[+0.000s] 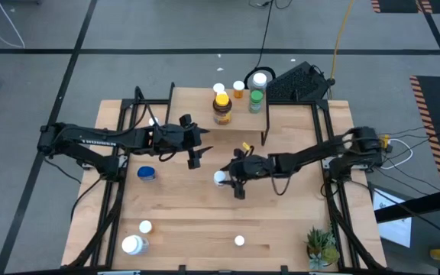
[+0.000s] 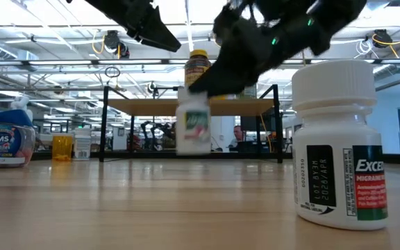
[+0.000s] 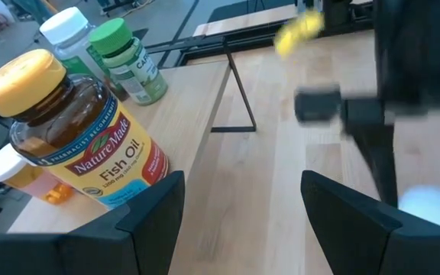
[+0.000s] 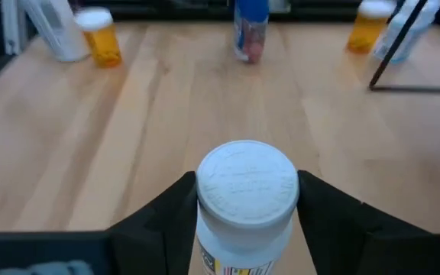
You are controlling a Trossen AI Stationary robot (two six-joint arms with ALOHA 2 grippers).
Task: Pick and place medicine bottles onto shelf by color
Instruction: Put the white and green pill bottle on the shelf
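Bottles: five on shelf (image 1: 205, 131), seven off.

You see two slim matte-black jointed arms, the left arm (image 1: 90, 141) and the right arm (image 1: 312, 156). Each hand has two flat, wedge-shaped black fingers (image 3: 147, 218). A yellow part sits at the right arm's base.

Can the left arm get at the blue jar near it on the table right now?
Probably yes: the left gripper is open and empty, and the blue jar stands alone on bare table close by, nothing between them.
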